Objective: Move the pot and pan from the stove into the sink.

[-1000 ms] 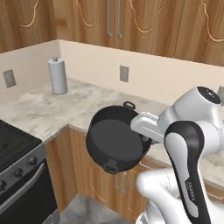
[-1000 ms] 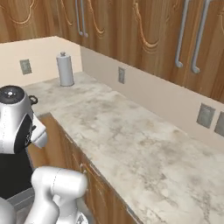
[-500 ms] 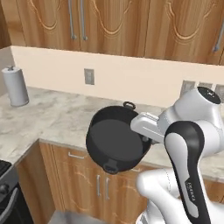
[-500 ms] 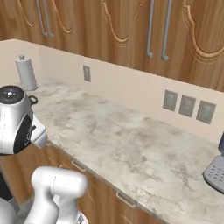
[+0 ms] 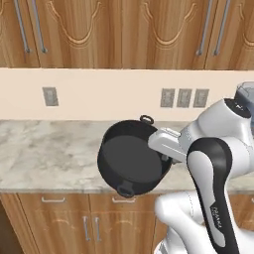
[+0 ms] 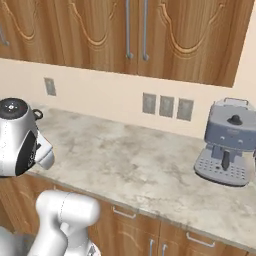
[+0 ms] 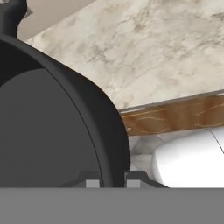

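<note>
Left base view, left to right: single wall outlet (image 5: 50, 96) at left on the beige backsplash; marble countertop (image 5: 44, 156) across the middle band; black pot (image 5: 131, 158) at frame centre, held in the air, tipped on its side so the mouth faces the camera, one loop handle up near the backsplash, the other down over the cabinet fronts; gripper (image 5: 161, 155) at the pot's right rim, closed on that rim; triple outlet plate (image 5: 184, 97) above and right of the pot; grey edge of an appliance at far right.

Right base view, left to right: small dark loop of the pot (image 6: 36, 114) peeking beside the arm's rounded joint at left; single outlet (image 6: 49, 86) on the wall; countertop (image 6: 135, 160) running to the right; triple outlet (image 6: 166, 106) at centre; grey espresso machine (image 6: 226, 142) on the counter at right; upper cabinets (image 6: 135, 35) along the top.

Hand view, left to right: pot (image 7: 48, 127) covering the left half, its wall pinched between the two fingertips (image 7: 92, 182) at the bottom edge, one pad inside and one outside the rim; marble counter (image 7: 148, 52) at upper right; wooden cabinet front (image 7: 175, 117) below it.
</note>
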